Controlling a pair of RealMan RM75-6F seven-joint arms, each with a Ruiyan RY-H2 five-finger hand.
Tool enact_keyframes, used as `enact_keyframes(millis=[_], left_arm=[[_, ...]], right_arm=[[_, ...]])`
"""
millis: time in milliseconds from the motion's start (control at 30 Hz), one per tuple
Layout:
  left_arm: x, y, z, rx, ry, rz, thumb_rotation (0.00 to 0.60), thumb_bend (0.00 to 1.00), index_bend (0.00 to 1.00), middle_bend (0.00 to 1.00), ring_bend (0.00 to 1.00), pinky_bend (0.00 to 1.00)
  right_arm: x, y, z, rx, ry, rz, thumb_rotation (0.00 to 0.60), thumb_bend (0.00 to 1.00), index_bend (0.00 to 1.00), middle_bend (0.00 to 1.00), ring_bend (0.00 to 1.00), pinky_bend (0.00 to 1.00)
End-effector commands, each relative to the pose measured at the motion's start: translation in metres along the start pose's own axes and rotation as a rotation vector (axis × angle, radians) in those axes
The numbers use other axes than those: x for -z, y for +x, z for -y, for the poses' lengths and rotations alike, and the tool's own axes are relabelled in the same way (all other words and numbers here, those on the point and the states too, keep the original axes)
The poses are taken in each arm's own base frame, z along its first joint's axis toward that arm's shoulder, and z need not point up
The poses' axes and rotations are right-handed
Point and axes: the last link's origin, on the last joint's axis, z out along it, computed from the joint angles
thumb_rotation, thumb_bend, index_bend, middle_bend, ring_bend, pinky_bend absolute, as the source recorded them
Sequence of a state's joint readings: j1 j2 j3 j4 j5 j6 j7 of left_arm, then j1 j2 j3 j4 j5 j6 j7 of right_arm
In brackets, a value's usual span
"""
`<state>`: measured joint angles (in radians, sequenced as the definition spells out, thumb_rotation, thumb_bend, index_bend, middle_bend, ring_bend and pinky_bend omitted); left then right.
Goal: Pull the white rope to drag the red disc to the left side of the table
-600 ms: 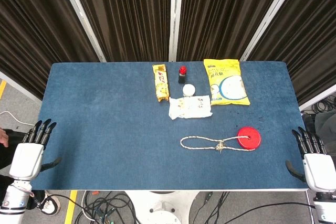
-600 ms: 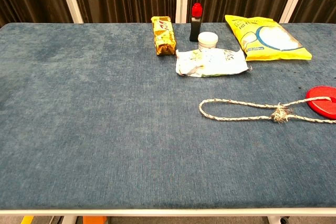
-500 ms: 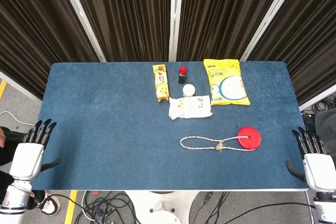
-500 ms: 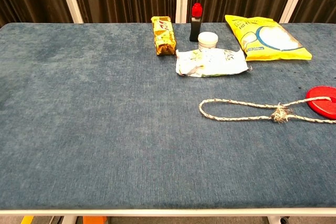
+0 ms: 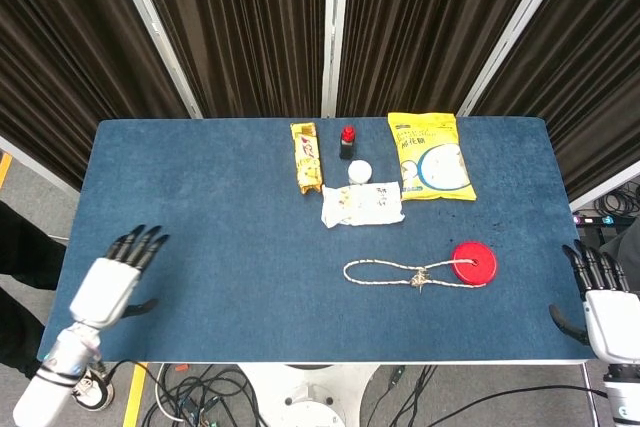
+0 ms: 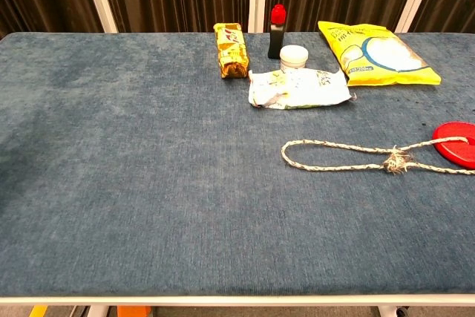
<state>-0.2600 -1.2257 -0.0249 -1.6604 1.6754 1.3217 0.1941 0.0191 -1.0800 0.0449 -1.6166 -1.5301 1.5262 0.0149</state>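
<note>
The red disc sits right of the white rope, whose loop trails leftward. The left robot hand has just moved in over the desk, fingers spread, empty, well left of the rope: the reach is beginning. The right robot hand waits, spread, beyond the disc.

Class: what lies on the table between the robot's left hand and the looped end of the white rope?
Nothing: the head view shows bare blue tabletop between left hand and white rope.
</note>
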Motion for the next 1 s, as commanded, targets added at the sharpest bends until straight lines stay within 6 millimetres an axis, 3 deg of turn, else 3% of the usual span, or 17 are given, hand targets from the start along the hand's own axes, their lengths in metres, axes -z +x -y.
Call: enact_keyframes(millis=[33, 267, 467, 633, 1000], left_arm=[[-0.046, -0.002, -0.042, -0.026, -0.223, 0.043, 0.600, 0.06, 0.08, 0.04, 0.00, 0.16], [-0.111, -0.014, -0.122, 0.008, -0.491, 0.094, 0.600, 0.06, 0.08, 0.04, 0.00, 0.17], [-0.145, -0.039, -0.167, 0.017, -0.589, 0.184, 0.600, 0.06, 0.08, 0.05, 0.00, 0.17], [-0.164, -0.053, -0.190, 0.017, -0.625, 0.225, 0.600, 0.07, 0.08, 0.05, 0.00, 0.17], [-0.182, -0.076, -0.215, -0.012, -0.676, 0.312, 0.600, 0.07, 0.08, 0.08, 0.00, 0.17]], right_arm=[[-0.001, 0.003, -0.003, -0.005, -0.013, -0.012, 0.600, 0.18, 0.00, 0.00, 0.00, 0.00], [-0.004, 0.010, -0.013, -0.008, -0.048, -0.036, 0.600, 0.18, 0.00, 0.00, 0.00, 0.00], [-0.002, 0.007, -0.019, -0.014, -0.059, -0.025, 0.600, 0.18, 0.00, 0.00, 0.00, 0.00], [-0.003, 0.008, -0.027, -0.027, -0.077, -0.042, 0.600, 0.18, 0.00, 0.00, 0.00, 0.00], [-0.002, 0.008, -0.037, -0.040, -0.102, -0.060, 0.600, 0.18, 0.00, 0.00, 0.00, 0.00]])
